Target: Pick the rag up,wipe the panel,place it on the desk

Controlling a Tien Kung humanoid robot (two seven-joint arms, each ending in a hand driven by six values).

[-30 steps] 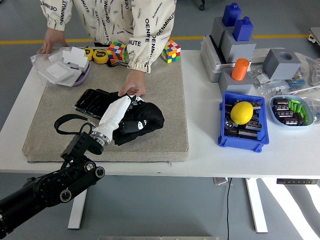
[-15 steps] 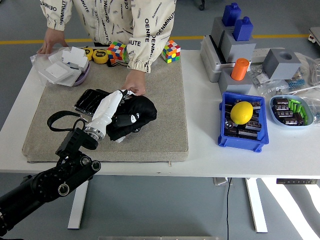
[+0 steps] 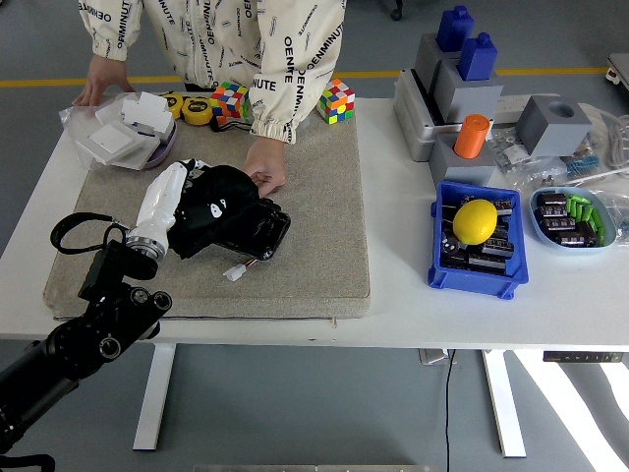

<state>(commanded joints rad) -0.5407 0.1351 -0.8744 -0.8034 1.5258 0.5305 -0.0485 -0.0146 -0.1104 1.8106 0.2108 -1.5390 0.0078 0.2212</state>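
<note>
Since the earlier frames the left hand has swept leftward across the grey mat, dragging the black rag with it and baring the panel's right end near a small white connector. Its white fingers lie curled over the bunched rag, pressing it onto the panel, while a person's hand steadies the far edge. Good wiping, I judge, needs flat, even pressure, with strokes short enough not to shove the panel.
</note>
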